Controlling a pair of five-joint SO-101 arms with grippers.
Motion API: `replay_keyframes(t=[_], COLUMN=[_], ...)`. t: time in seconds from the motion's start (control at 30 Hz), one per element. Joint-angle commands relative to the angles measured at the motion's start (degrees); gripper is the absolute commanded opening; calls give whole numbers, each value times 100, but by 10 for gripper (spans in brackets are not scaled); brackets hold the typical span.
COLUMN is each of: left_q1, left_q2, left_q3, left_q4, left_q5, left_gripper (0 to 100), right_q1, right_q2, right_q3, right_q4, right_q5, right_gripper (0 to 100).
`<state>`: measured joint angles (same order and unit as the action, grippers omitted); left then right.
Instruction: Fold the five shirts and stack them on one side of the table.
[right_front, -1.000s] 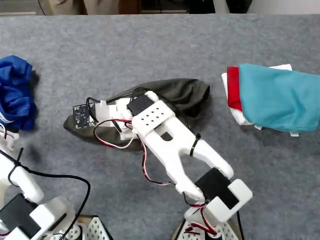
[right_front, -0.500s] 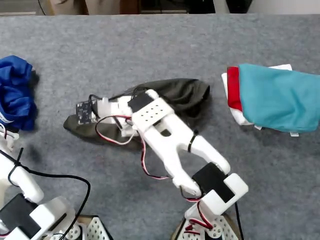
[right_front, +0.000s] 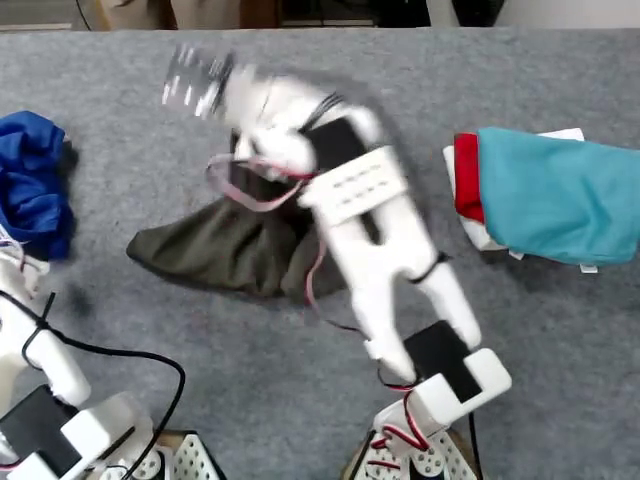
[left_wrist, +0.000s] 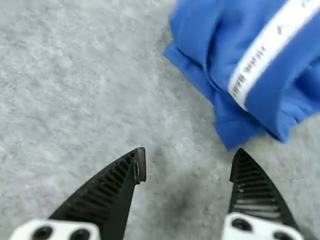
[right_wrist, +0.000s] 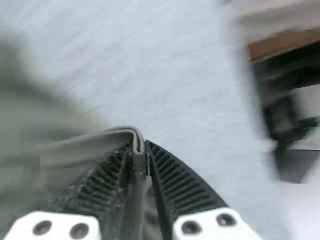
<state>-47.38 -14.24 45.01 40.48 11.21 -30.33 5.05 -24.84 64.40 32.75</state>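
Right gripper (right_wrist: 140, 149) pinches edge of olive shirt (right_front: 215, 252), held high — likely to open it flat for folding; left gripper (left_wrist: 189, 170) spread beside blue shirt (left_wrist: 250, 65).

Grey bench (right_front: 520, 110) — a crumpled blue shirt (right_front: 35, 185) at one edge, an olive shirt (right_front: 215, 250) mid-bench, a folded stack (right_front: 555, 195) opposite.

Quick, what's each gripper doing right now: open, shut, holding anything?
Left gripper: open, empty, beside the blue shirt.
Right gripper: shut on a fold of the dark olive shirt.
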Motion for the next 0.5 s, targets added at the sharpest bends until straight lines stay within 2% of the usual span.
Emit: replay_keyframes(t=[0.0, 0.1, 0.2, 0.33, 0.47], left_q1=[501, 985, 1591, 2444, 3191], left_q2=[-145, -374, -725, -1042, -1042], left_q3=[-149, -510, -695, -659, -492], left_q4=[378, 1073, 1442, 1556, 1556], left_q5=[-18, -18, -26, 18, 26], left_gripper=[274, 274, 274, 274, 274], right_q1=[585, 1182, 1745, 2220, 2431], right_q2=[-259, 31, 382, 1051, 2079], right_q3=[-1824, -2343, -2396, -2299, -2158], right_q4=[-202, -677, -826, -624, -905], right_q5=[-185, -193, -202, -448, -800], right_gripper=[2, 2, 2, 2, 2])
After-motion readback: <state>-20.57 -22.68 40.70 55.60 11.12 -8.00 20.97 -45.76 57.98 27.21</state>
